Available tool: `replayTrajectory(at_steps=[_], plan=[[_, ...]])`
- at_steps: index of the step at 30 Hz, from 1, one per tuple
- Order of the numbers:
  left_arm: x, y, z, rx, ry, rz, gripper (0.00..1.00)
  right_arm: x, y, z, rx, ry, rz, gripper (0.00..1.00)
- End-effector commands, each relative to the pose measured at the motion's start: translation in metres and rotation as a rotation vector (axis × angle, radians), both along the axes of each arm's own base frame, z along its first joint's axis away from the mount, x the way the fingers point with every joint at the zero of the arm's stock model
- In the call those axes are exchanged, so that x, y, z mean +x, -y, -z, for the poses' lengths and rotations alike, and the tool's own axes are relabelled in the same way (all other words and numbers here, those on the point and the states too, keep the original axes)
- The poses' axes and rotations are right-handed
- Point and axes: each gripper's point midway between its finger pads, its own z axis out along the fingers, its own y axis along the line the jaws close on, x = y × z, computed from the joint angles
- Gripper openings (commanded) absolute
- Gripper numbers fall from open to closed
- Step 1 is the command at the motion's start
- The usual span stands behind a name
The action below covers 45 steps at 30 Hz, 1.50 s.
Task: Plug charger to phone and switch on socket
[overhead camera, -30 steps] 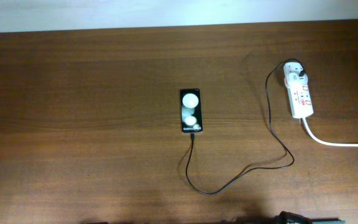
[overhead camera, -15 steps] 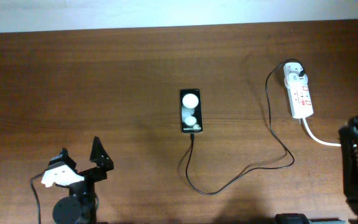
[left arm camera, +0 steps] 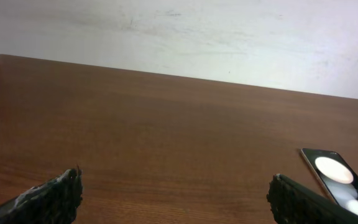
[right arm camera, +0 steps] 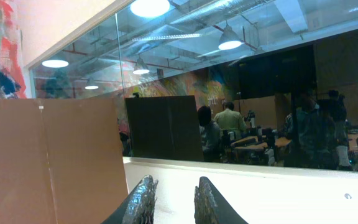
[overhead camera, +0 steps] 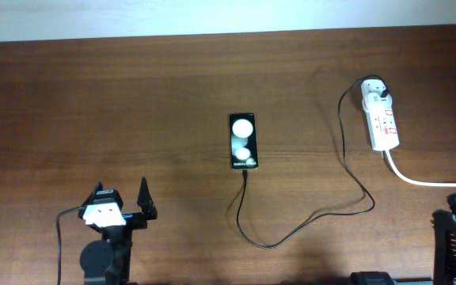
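A: Nearest edge first. What's the left hand (overhead camera: 121, 191) doing?

B: It sits low on the left side. Its fingers are spread wide and nothing is between them. Its wrist view shows bare brown surface (overhead camera: 133, 95) and the phone (left arm camera: 337, 180) off to the right.

A: And the right hand (right arm camera: 176, 199)?

B: It's at the near right corner. Its fingers are drawn nearly together and carry nothing. Its camera points up at the room, not at the work.

A: Moving out, where's the charger (overhead camera: 264, 246)?

B: The black cable loops mid-surface. One end meets the phone's (overhead camera: 243, 141) near edge and touches it. I can't tell whether the tip is seated. The phone lies flat at the centre, well apart from both hands.

A: And farthest out?

B: The socket (overhead camera: 384, 120) is far right. The charger's white plug is at its far end, and the thick white cord (overhead camera: 426, 180) trails off right.

A: Which step is this?

B: I judge it the opening approach, since nothing is grasped. Next, the left hand likely steadies the phone while the tip is checked or pressed home. Then the right hand must turn down and reach for the red switch.
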Motion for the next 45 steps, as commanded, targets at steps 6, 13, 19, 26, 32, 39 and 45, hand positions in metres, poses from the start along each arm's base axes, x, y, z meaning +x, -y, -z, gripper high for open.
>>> replayTrajectory(at_steps=[6, 13, 19, 26, 32, 39, 45], plan=[[0.001, 0.001, -0.002, 0.017, 0.026, 0.011, 0.99, -0.006, 0.001, 0.000, -0.001, 0.017, 0.003, 0.24], [0.000, 0.001, -0.006, 0.017, 0.044, 0.012, 0.99, -0.016, 0.001, 0.001, 0.003, 0.041, 0.010, 0.25], [0.000, 0.001, -0.005, 0.017, 0.042, 0.011, 0.99, -0.014, 0.007, -0.002, 0.024, 0.046, 0.040, 0.28], [0.000, 0.001, -0.005, 0.017, 0.042, 0.011, 0.99, -0.019, 0.007, -0.009, 0.024, 0.088, 0.040, 0.82], [0.000, 0.001, -0.005, 0.017, 0.042, 0.011, 0.99, 0.023, 0.013, 0.062, 0.029, -0.248, 0.079, 0.99], [0.000, 0.001, -0.005, 0.017, 0.042, 0.012, 0.99, 0.035, 0.023, 0.087, 0.046, -0.360, 0.137, 0.99], [0.000, 0.001, -0.005, 0.017, 0.042, 0.011, 0.99, 0.068, 0.063, 0.132, 0.101, -0.509, 0.379, 0.99]])
